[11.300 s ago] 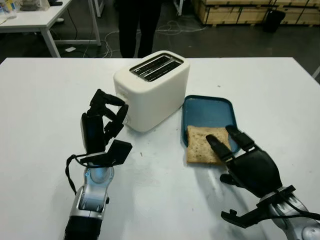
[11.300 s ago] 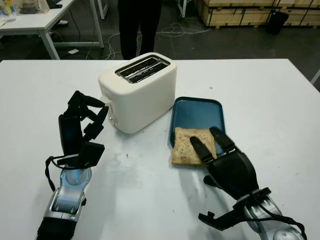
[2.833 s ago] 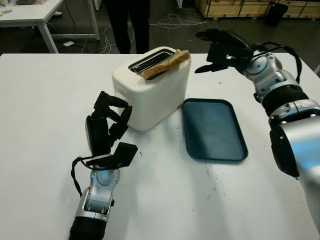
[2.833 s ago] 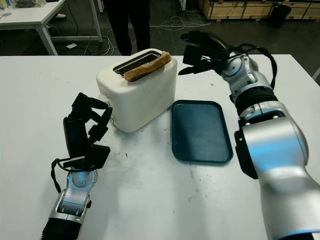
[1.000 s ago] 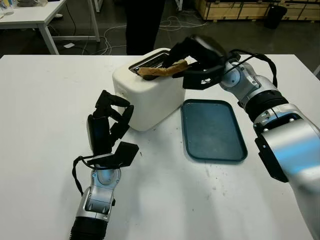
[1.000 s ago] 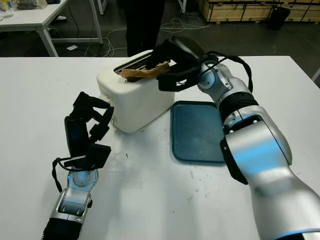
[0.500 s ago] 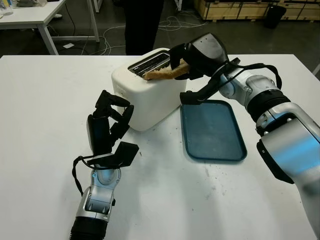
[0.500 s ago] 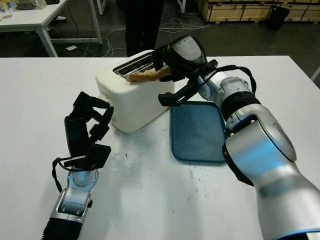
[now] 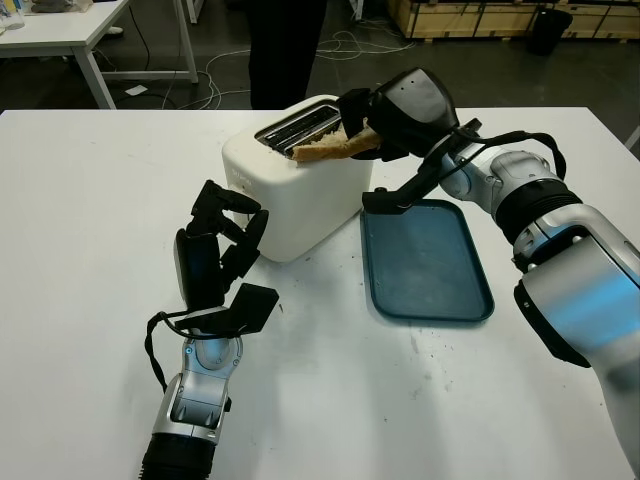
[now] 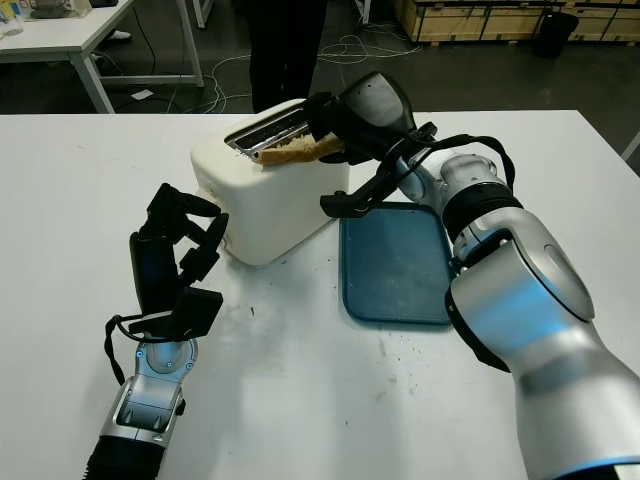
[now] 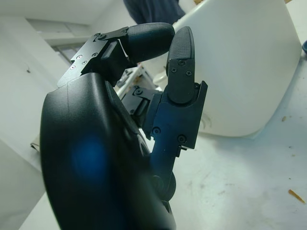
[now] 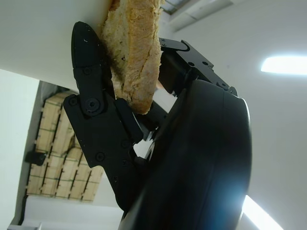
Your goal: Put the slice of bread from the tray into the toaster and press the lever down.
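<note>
While gripped by right robot hand (image 9: 400, 110), bread slice (image 9: 330, 147) atop toaster (image 9: 290, 190)

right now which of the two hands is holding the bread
The right hand, up over the toaster, has its fingers closed on the slice of bread lying across the top. The left hand stands curled beside the toaster, holding nothing.

a: how many of each?
b: one toaster (image 9: 288, 190), one slice of bread (image 9: 335, 146), one blue tray (image 9: 428, 260).
a: and the rest?
b: two black robot hands, one table (image 9: 80, 220), one person (image 9: 285, 45) standing behind.
</note>
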Controlling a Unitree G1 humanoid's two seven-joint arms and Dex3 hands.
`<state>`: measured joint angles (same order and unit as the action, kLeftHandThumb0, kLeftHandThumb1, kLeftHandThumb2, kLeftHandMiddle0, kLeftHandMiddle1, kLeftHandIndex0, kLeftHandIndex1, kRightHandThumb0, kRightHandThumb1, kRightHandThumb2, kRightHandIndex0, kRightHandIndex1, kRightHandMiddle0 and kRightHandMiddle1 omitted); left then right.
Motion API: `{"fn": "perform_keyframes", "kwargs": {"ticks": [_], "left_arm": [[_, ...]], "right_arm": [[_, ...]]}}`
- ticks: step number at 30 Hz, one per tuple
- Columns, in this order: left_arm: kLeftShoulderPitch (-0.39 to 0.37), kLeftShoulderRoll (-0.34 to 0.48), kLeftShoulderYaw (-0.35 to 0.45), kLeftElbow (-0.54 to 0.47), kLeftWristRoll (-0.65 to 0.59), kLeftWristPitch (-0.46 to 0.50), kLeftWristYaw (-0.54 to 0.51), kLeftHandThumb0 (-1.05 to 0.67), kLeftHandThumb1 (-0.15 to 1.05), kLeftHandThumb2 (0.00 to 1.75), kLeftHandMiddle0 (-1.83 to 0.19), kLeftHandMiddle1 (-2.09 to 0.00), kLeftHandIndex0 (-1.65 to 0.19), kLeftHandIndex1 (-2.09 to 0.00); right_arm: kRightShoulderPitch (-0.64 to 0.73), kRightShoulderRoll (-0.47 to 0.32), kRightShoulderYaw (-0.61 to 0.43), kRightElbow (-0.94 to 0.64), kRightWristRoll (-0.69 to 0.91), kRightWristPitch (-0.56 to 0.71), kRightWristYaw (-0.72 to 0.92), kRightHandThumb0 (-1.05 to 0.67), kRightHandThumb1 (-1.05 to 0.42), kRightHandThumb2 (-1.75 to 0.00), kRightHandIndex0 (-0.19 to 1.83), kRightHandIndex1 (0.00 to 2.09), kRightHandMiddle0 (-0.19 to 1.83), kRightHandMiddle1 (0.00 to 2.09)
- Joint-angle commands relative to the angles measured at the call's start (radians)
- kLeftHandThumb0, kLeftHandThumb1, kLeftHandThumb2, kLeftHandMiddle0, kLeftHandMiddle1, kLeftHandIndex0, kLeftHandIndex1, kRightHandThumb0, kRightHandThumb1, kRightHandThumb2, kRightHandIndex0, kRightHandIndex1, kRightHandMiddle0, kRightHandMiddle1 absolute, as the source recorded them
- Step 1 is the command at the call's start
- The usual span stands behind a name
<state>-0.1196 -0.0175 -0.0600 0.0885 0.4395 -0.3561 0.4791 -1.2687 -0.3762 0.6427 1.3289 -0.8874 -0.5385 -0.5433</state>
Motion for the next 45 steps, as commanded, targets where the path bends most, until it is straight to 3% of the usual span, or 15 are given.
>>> {"fn": "perform_keyframes", "kwargs": {"ticks": [1,7,21,25,32,35,45], "left_arm": [[-0.007,-0.001,-0.005,-0.005,0.001,-0.003,-0.001,-0.39,0.92,0.25,-0.77,-1.75,-0.52,-1.57],[-0.005,-0.007,-0.009,0.002,0.006,-0.004,0.008,-0.39,0.92,0.24,-0.77,-1.75,-0.52,-1.57],[-0.004,-0.01,-0.008,0.007,0.013,-0.005,0.019,-0.4,0.92,0.25,-0.77,-1.75,-0.52,-1.61],[-0.001,-0.011,-0.01,0.002,0.01,-0.001,0.014,-0.4,0.92,0.25,-0.78,-1.75,-0.51,-1.6],[0.005,-0.013,-0.011,-0.003,0.019,0.005,0.023,-0.4,0.92,0.26,-0.76,-1.75,-0.5,-1.62],[0.007,-0.016,-0.01,-0.006,0.018,0.01,0.026,-0.41,0.92,0.26,-0.76,-1.75,-0.49,-1.62],[0.01,-0.009,-0.011,-0.002,0.017,0.001,0.027,-0.41,0.92,0.27,-0.76,-1.75,-0.49,-1.62]], "right_arm": [[-0.063,0.011,-0.049,-0.004,0.066,-0.026,0.074,-0.56,-0.92,-0.46,1.09,1.75,0.79,1.75],[-0.152,0.007,-0.083,-0.009,0.085,-0.028,0.194,-0.58,-0.92,-0.47,1.07,1.75,0.77,1.74],[-0.337,0.038,0.097,0.008,-0.104,0.017,0.089,-0.54,-0.92,-0.37,1.1,1.75,0.81,1.74],[-0.347,0.057,0.156,0.019,-0.157,0.042,0.063,-0.55,-0.92,-0.41,0.96,1.73,0.77,1.65],[-0.338,0.078,0.265,0.03,-0.253,0.059,0.013,-0.57,-0.92,-0.44,1.18,1.75,0.84,1.74],[-0.329,0.082,0.313,0.034,-0.298,0.066,-0.016,-0.58,-0.92,-0.37,1.2,1.75,0.86,1.75],[-0.329,0.081,0.38,0.045,-0.331,0.068,0.049,-0.53,-0.92,-0.4,1.15,1.75,0.79,1.75]]}}
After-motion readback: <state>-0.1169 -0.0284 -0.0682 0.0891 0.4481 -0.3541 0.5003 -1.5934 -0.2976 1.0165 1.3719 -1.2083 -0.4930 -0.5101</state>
